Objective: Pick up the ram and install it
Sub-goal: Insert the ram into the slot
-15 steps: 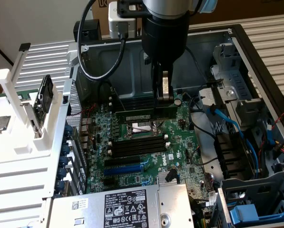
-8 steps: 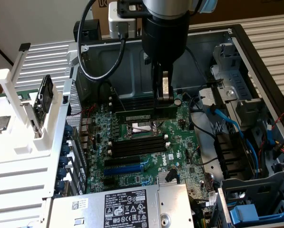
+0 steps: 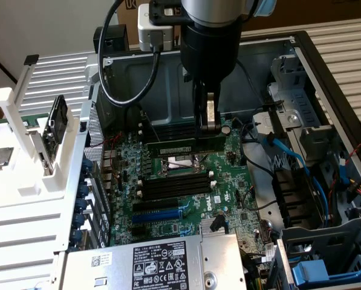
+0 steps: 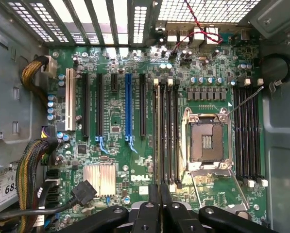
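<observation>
The ram [image 3: 183,146] is a long thin green stick held level and on edge just above the motherboard [image 3: 168,232], over the memory slots between the CPU socket [image 3: 183,162] and the blue expansion slot. My gripper [image 3: 209,128] comes straight down and is shut on the stick near its end on the exterior view's right. In the wrist view the ram [image 4: 157,136] shows edge-on as a thin strip running away from my gripper [image 4: 159,208]. It lies alongside the outermost of the black memory slots [image 4: 169,136]. I cannot tell whether it touches a slot.
Another bank of memory slots [image 4: 247,136] lies across the CPU socket [image 4: 206,141]. A blue expansion slot [image 4: 128,111] and a heatsink [image 4: 100,178] sit further along the board. The power supply [image 3: 156,266], blue cables [image 3: 289,160] and case walls ring the board. A white rack [image 3: 23,181] stands outside.
</observation>
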Robot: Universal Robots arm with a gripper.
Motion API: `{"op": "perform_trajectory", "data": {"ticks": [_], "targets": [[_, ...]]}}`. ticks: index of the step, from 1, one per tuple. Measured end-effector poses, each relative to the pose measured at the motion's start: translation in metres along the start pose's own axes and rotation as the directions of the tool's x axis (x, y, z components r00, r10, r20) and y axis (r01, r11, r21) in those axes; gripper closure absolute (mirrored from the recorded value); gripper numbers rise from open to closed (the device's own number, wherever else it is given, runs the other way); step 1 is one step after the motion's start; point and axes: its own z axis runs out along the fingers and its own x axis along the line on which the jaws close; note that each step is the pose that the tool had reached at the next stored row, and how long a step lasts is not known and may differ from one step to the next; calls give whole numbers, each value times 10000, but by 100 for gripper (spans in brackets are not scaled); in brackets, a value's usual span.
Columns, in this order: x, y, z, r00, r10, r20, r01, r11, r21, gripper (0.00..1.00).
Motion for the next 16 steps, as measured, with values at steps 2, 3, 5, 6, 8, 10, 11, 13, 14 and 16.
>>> {"op": "perform_trajectory", "data": {"ticks": [2, 3, 5, 6, 8, 10, 11, 13, 14, 16], "targets": [[0, -1, 0, 10000, -1, 0, 1, 10000, 0, 88], [1, 0, 0, 10000, -1, 0, 1, 10000, -1, 88], [1, 0, 0, 10000, -1, 0, 1, 10000, 0, 88], [0, 0, 0, 10000, -1, 0, 1, 10000, -1, 88], [-8, 1, 1, 10000, -2, 1, 2, 10000, 0, 88], [-28, 1, 2, 10000, -2, 0, 2, 10000, 1, 88], [-49, 2, 4, 10000, -2, -3, 2, 10000, 2, 88], [-90, 8, 6, 10000, -2, -10, 2, 10000, 15, 88], [-95, 16, 8, 10000, -2, -8, 2, 10000, 21, 88], [-98, 47, 11, 10000, -4, -7, 4, 10000, 53, 88]]}}
